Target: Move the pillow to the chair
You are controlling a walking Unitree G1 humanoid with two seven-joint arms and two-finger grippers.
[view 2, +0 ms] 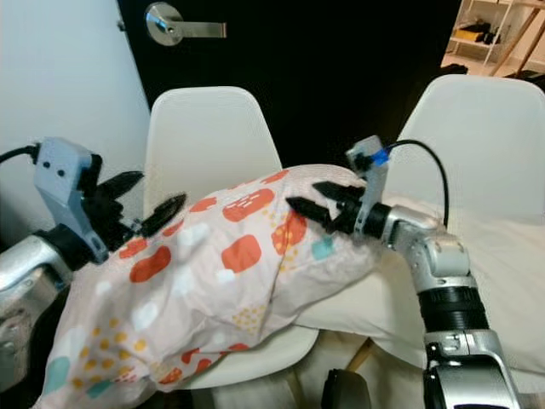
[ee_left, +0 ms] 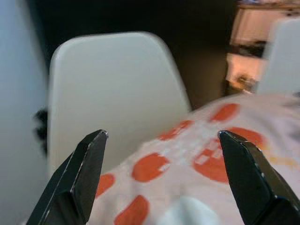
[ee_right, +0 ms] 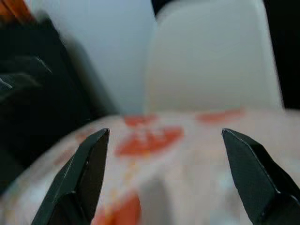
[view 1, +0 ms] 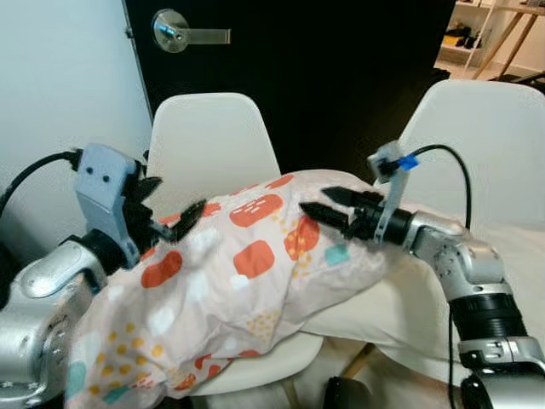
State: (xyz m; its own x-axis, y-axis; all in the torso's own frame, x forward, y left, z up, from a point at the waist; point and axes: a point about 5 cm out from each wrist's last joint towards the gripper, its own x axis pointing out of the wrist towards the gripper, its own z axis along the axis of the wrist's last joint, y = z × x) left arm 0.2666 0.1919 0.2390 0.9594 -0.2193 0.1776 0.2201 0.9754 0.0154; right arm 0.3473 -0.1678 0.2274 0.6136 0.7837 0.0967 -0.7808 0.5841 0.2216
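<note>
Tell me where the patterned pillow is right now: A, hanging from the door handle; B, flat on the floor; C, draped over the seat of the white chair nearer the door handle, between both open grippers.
C: the pillow lies across the white chair, with the left gripper and right gripper at its sides, jaws apart.

Dark door [view 1: 341, 77] with silver lever handle [view 1: 183, 34]; wooden shelving [view 1: 490, 34] beyond.

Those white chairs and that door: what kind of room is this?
Probably a room in a home: two white chairs before a dark door with a lever handle, a patterned pillow on one, shelving beyond.
</note>
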